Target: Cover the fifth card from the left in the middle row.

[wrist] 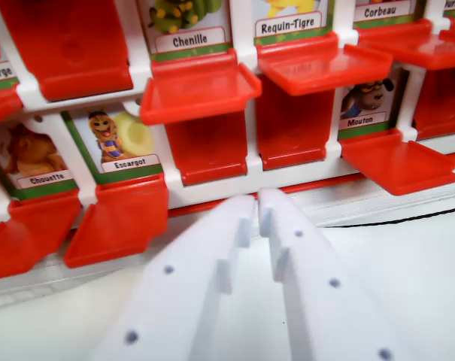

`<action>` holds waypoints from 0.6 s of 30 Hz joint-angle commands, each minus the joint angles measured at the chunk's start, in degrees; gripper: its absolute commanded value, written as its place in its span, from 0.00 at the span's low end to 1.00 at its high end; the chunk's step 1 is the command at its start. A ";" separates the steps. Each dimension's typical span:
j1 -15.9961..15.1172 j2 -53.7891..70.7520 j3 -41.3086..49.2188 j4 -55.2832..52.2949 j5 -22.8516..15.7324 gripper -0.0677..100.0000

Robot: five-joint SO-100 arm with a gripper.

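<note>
Mouton card (366,105) glossy, uncovered; red plastic flap (400,162) flat below; white matte tool (257,207) clenched, empty.

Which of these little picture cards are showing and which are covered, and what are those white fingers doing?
Chenille card: showing, flap down.
Requin-Tigre card: showing, flap down.
Corbeau card: showing, flap down.
Mouton card: showing, flap down.
Escargot card: showing, flap down.
Chouette card: showing, flap down.
Two slots between Escargot and Mouton: covered in red.
White fingers: nearly closed, holding nothing.

Glossy red plastic flaps (201,89) on a white plastic frame (246,162); matt white plastic jaws; printed paper cards (189,26).
</note>
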 commanded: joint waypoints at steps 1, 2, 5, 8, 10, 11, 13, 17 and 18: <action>-0.70 -1.32 -9.32 -1.58 0.62 0.00; -0.97 -2.29 -10.20 -1.67 0.62 0.00; -1.58 -4.75 -12.57 -2.02 0.70 0.00; -2.02 -6.94 -14.33 -2.72 0.53 0.00; -2.29 -8.17 -15.56 -2.81 0.62 0.00; -2.37 -8.79 -16.17 -2.90 0.62 0.00; -2.46 -9.93 -17.40 -2.99 0.53 0.00; -2.64 -12.39 -20.57 -3.78 0.44 0.00; -2.64 -13.10 -21.45 -3.96 0.35 0.00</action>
